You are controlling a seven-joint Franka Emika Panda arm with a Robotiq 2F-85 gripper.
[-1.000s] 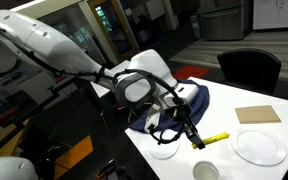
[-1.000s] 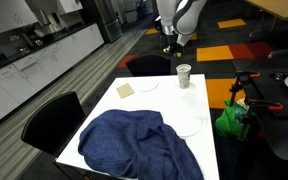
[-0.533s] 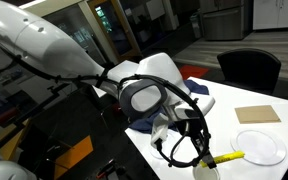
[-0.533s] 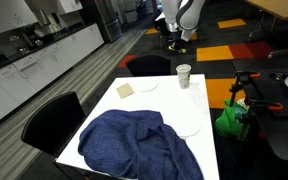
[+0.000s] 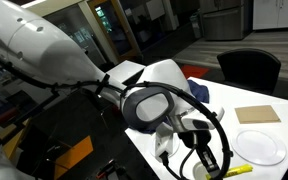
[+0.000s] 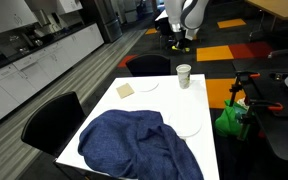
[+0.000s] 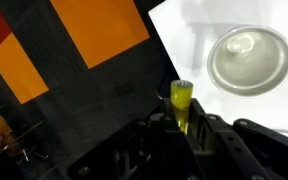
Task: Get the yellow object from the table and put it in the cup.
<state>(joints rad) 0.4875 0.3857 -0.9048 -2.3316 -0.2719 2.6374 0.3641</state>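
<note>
my fingers (image 7: 210,133) clamped on yellow marker (image 7: 181,98), just off the surface (image 7: 199,25) edge. cup (image 7: 249,58) ahead-right: centre marker over rim, lower, then release.

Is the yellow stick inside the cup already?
No, in the wrist view the yellow stick sits clamped in the gripper, off to one side of the cup.

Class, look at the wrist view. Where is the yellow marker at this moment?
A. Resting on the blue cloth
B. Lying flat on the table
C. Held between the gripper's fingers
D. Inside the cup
C. In the wrist view the yellow marker stands clamped in the gripper, off to the side of the cup, which sits on the table.
</note>
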